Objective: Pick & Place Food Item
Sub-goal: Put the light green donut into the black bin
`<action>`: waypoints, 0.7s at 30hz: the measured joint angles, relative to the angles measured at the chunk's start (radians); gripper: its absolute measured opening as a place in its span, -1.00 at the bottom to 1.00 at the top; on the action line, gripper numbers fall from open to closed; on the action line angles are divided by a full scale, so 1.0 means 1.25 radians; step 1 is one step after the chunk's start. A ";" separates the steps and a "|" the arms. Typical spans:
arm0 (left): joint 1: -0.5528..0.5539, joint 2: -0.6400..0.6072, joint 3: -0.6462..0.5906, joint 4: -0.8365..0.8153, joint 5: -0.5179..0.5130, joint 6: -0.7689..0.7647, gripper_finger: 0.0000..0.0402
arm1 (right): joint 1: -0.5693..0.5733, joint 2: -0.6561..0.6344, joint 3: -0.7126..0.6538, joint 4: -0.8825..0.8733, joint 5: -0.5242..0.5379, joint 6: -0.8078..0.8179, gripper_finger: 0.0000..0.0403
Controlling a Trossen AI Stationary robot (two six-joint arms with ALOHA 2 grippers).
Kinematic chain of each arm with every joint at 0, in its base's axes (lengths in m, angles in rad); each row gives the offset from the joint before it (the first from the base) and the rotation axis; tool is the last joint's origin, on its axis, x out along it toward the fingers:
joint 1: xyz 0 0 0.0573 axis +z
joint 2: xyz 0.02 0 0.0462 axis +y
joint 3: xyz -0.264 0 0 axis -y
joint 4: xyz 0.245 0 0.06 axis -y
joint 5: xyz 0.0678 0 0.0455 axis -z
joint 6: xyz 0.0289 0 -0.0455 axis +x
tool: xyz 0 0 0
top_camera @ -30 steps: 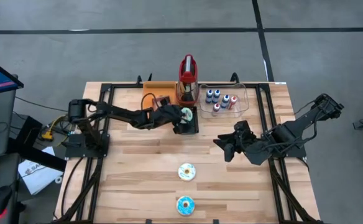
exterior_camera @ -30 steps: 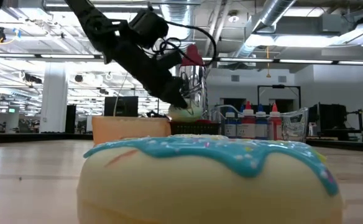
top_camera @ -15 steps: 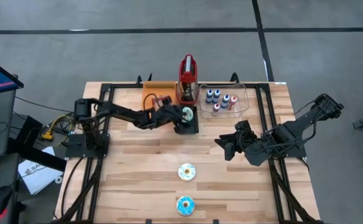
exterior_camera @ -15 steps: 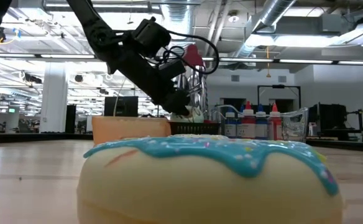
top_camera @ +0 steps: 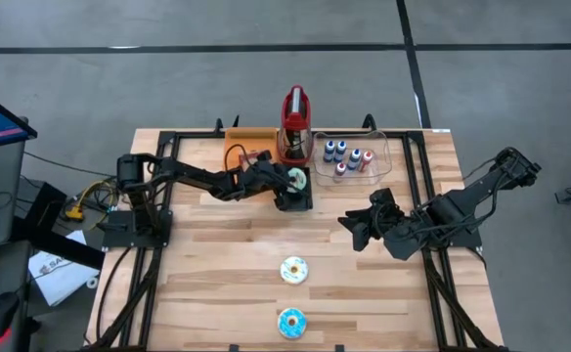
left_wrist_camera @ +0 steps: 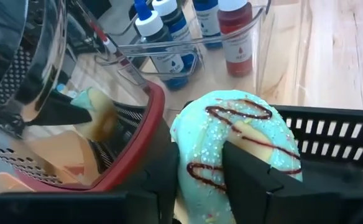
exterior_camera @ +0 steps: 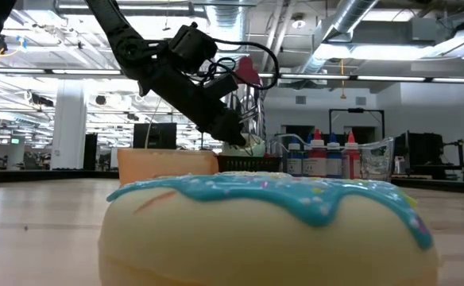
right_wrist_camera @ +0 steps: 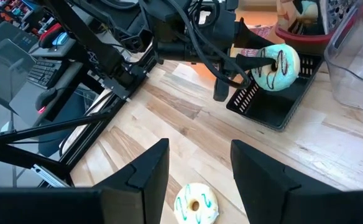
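Left end effector (left_wrist_camera: 197, 171) clamped on donut (left_wrist_camera: 231, 140), mint-iced, brown drizzle, white sprinkles, over black basket (top_camera: 295, 196). Right end effector (right_wrist_camera: 194, 171) parted, empty, above desk (top_camera: 207, 254).

Left gripper (top_camera: 287, 184), with green donut (top_camera: 292, 179): moved a little lower and toward the black basket (top_camera: 296, 198) since a second ago. Low view: donut dropped to just above the basket rim.
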 joint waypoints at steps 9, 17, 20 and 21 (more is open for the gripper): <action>0.022 0.000 0.000 0.001 0.000 0.000 -0.31 | 0.000 0.000 0.000 0.000 0.000 0.000 -0.19; 0.025 -0.001 0.000 0.011 0.012 -0.002 -0.23 | 0.000 0.000 0.000 0.002 0.000 0.000 -0.19; 0.025 -0.001 0.000 0.011 0.020 -0.002 -0.20 | 0.000 0.000 0.000 0.002 0.000 0.000 -0.19; 0.025 -0.001 0.000 0.011 0.021 -0.002 -0.19 | 0.000 0.000 0.000 0.002 0.000 0.000 -0.19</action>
